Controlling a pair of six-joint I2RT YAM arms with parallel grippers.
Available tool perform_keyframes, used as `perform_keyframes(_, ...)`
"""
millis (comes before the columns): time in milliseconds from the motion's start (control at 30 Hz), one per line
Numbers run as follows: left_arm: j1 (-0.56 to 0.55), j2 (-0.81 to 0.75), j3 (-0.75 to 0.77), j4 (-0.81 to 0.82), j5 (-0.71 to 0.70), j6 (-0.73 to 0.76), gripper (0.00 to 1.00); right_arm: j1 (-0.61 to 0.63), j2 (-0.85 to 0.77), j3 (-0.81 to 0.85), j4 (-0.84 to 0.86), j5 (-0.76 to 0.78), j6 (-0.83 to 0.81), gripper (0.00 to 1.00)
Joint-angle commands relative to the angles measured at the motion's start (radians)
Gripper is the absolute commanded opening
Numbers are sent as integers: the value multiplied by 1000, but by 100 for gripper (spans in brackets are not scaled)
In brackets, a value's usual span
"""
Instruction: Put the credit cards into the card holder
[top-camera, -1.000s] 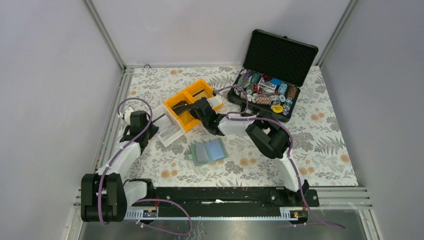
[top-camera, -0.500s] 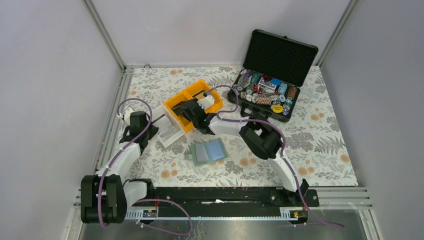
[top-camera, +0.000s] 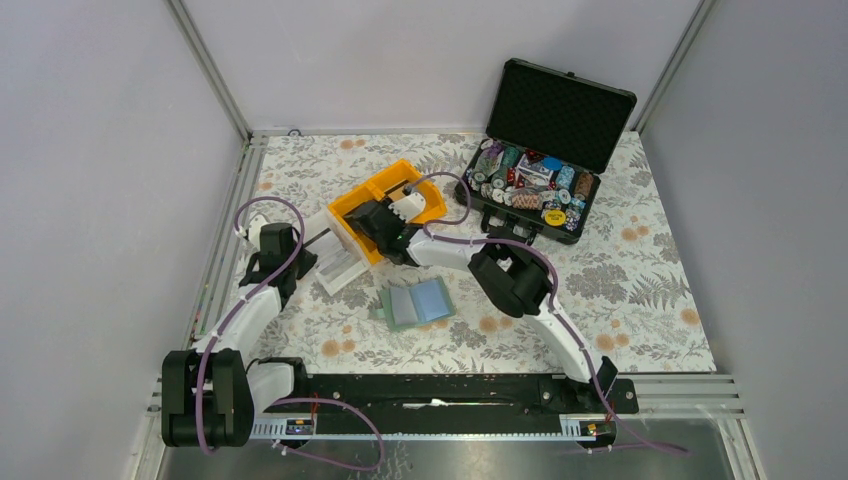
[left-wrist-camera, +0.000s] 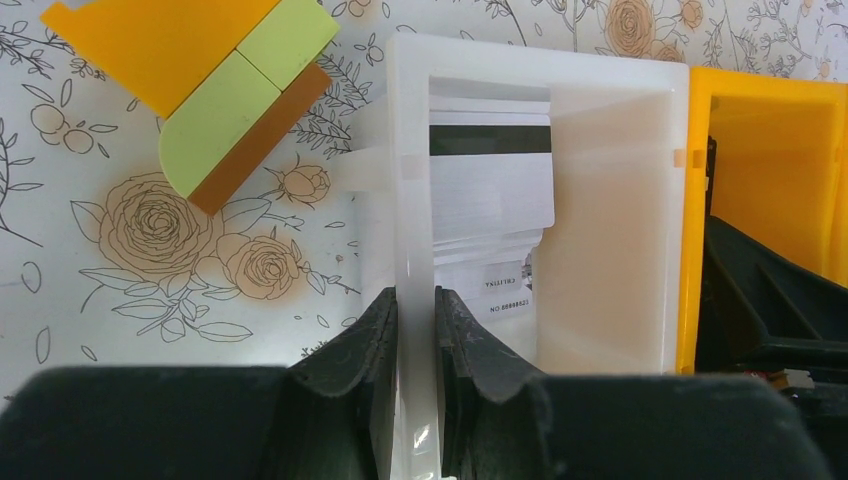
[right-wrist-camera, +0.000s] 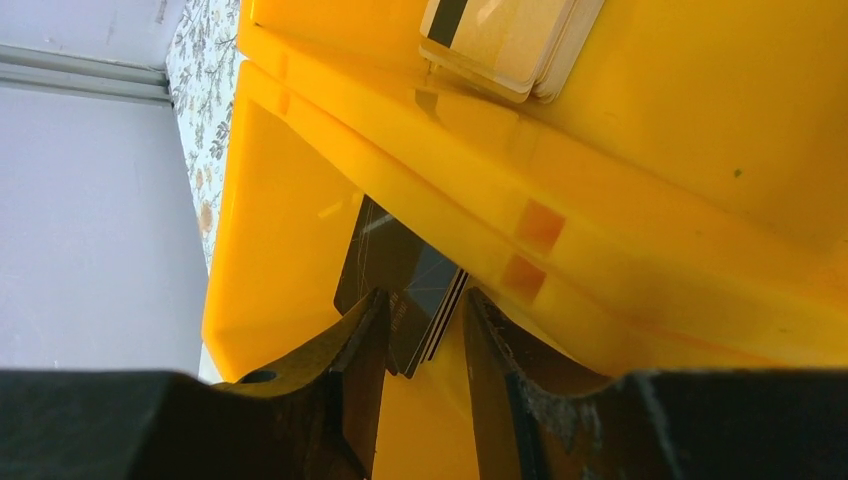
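Observation:
The card holder (top-camera: 418, 303) lies open on the table, sage-green cover down, pale blue pockets up. My right gripper (right-wrist-camera: 425, 300) is inside the near compartment of the yellow bin (right-wrist-camera: 300, 210), its jaws open astride the corner of a stack of black credit cards (right-wrist-camera: 395, 265). Tan cards (right-wrist-camera: 505, 35) lie in the bin's other compartment. My left gripper (left-wrist-camera: 416, 300) is shut on the wall of the white bin (left-wrist-camera: 410, 180), which holds silvery-grey cards (left-wrist-camera: 490, 190). From above, the right gripper (top-camera: 372, 218) is over the yellow bin (top-camera: 352, 203) and the left gripper (top-camera: 310, 262) is at the white bin (top-camera: 338, 265).
An orange-and-green block (left-wrist-camera: 220, 90) lies left of the white bin. An open black case (top-camera: 540, 150) of poker chips stands at the back right. The floral table has metal rails along its left and near edges.
My right arm has reached further left, bringing its gripper down into the yellow bin around the black cards. The left arm and the card holder have not moved.

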Motion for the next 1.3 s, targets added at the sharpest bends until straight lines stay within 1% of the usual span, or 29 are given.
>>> perform_keyframes(0,-1,-30,3,92,10,5,14,9,51,79,-67,64,30,41)
perform_keyframes(67,-1,-31,3,92,11,5,13,9,73,126,-128,63,32,41)
perform_keyframes(267,-1,-36,3,90,12,6,12,9,134,232,-237,66,64,41)
perform_keyframes(400,-1,-40,2,87,7,8,12,5,148,240,-243,67,80,41)
perform_keyframes(467,-1,-42,1,87,5,8,12,0,150,232,-237,67,94,39)
perform_keyframes(600,-1,-41,2,87,5,8,12,-8,128,166,-136,57,96,30)
perform_keyframes(800,-1,-42,3,84,2,10,12,-14,107,161,-84,63,78,18)
perform_keyframes(933,-1,-45,6,80,2,10,12,-16,81,139,-4,76,56,10)
perform_keyframes(1067,-1,-51,8,74,-3,10,12,-18,70,141,27,96,26,0)
perform_keyframes(1267,-1,-55,9,69,-9,10,12,-20,13,80,123,113,-15,0)
